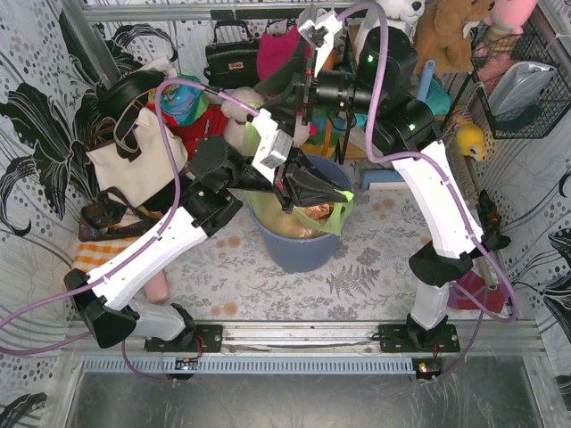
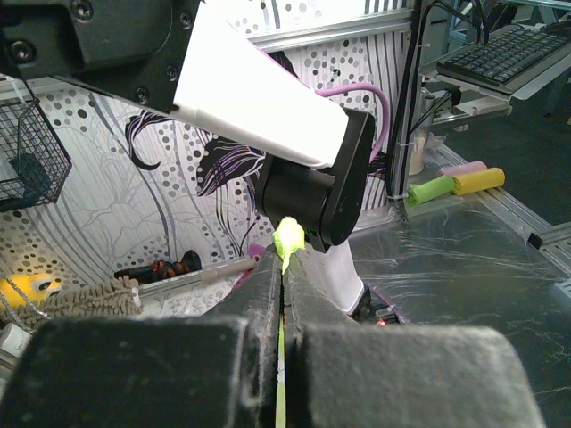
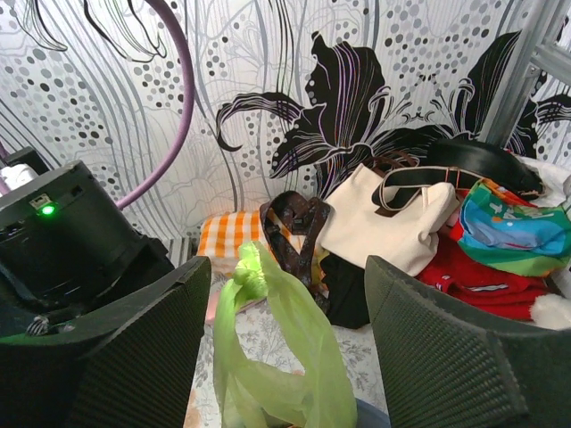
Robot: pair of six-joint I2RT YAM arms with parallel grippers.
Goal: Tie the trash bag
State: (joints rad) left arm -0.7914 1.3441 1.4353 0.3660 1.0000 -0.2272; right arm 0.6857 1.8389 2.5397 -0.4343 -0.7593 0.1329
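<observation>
The light-green trash bag (image 1: 332, 217) sits in the round blue-grey bin (image 1: 299, 250), with brown paper showing through it. My left gripper (image 1: 332, 198) is over the bin's right rim. In the left wrist view it (image 2: 285, 260) is shut on a thin strip of the bag, whose green tip (image 2: 287, 236) pokes out past the fingertips. My right gripper (image 1: 287, 105) reaches in from the right. In the right wrist view it (image 3: 287, 267) is open, and a raised loop of the bag (image 3: 294, 339) with a small knot (image 3: 250, 272) at its top stands between the fingers, touching neither.
A cream tote bag (image 1: 134, 152) with black straps leans at the left, with red and coloured cloth beside it. An orange checked cloth (image 3: 227, 234) and a brown strap (image 3: 299, 236) lie to the left of the bin. Plush toys and a black handbag (image 1: 230, 58) line the back. A wire basket (image 1: 522, 89) hangs at the right.
</observation>
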